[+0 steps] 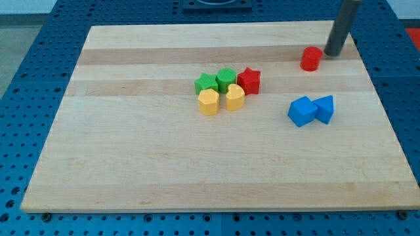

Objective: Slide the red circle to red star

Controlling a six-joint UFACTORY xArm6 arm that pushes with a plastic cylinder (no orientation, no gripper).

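My tip [333,54] stands on the wooden board [131,164] near the view's top right, just right of the red circle [311,58]; it is a bare rod and holds nothing. The red star [249,80] lies well apart to the left, touching a green block [226,79].

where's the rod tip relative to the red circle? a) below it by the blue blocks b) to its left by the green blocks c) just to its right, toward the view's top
c: my tip sits just off the upper right side of the red circle, far from the red star.
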